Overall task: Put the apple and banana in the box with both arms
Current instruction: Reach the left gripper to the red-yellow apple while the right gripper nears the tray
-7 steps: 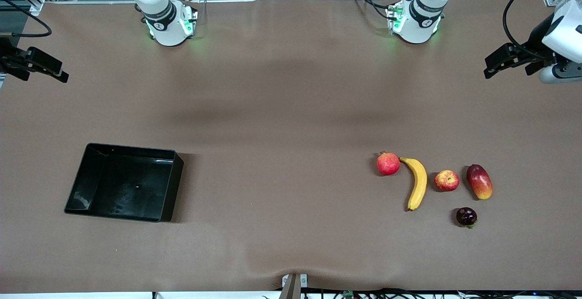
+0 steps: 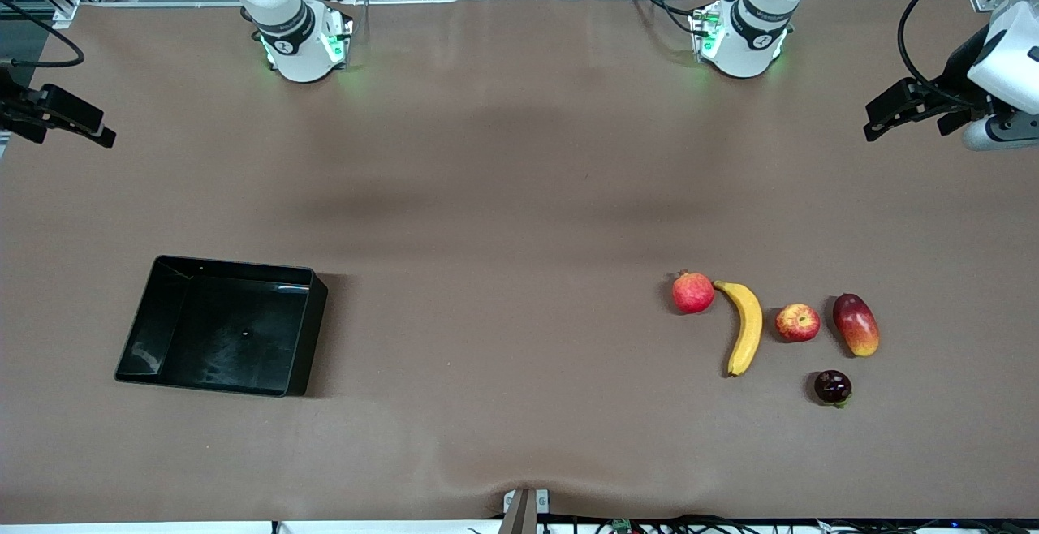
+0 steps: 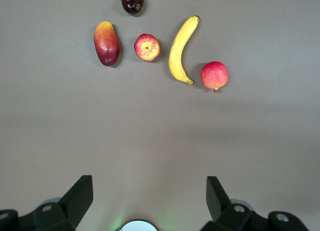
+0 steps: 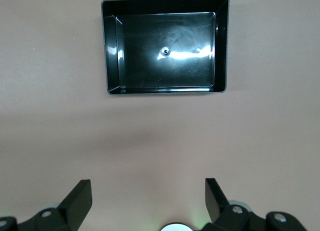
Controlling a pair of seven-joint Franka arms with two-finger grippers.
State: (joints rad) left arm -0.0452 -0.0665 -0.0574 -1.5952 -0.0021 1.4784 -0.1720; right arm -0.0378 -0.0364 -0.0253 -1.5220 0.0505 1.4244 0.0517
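Note:
The apple [image 2: 797,323] [image 3: 147,47] lies on the brown table between the yellow banana [image 2: 747,327] [image 3: 180,51] and a mango, toward the left arm's end. The black box [image 2: 243,268] [image 4: 222,46] sits with nothing inside toward the right arm's end. My left gripper [image 2: 875,123] [image 3: 150,191] hangs open high above the table at its own end, well clear of the fruit. My right gripper [image 2: 104,136] [image 4: 148,193] hangs open high at its own end, apart from the box. Neither gripper holds anything.
A red pomegranate [image 2: 692,292] lies beside the banana's farther tip. The red-yellow mango [image 2: 855,325] lies beside the apple. A dark round fruit [image 2: 833,387] sits nearer the front camera than the apple. Bare brown table lies between box and fruit.
My right gripper has drifted slightly outward toward its end of the table. The left gripper has barely shifted. The fruit and the box have not moved.

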